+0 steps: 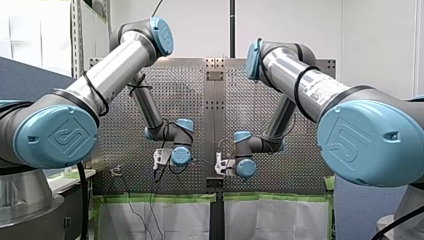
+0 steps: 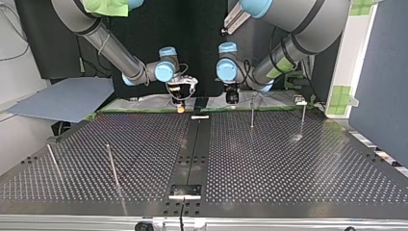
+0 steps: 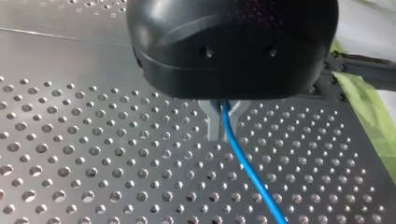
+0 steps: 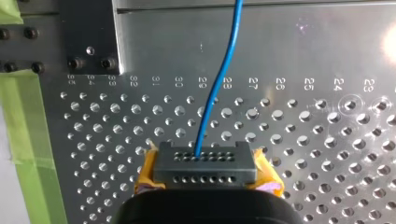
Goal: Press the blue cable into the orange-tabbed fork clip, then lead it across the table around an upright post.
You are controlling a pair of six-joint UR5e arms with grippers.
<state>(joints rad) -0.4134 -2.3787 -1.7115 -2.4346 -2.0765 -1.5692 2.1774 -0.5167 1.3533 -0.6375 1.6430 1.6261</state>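
Left end effector (image 3: 223, 133) grips blue cable (image 3: 247, 172)

Two posts (image 2: 251, 113) stand at the top view's right, two at its left. Between the pairs the table (image 2: 269, 159) lies open.

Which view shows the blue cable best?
The right wrist view: the cable runs clear across the table from the right gripper. The left wrist view shows a shorter stretch leaving the left gripper. In the front and top views I cannot make it out.
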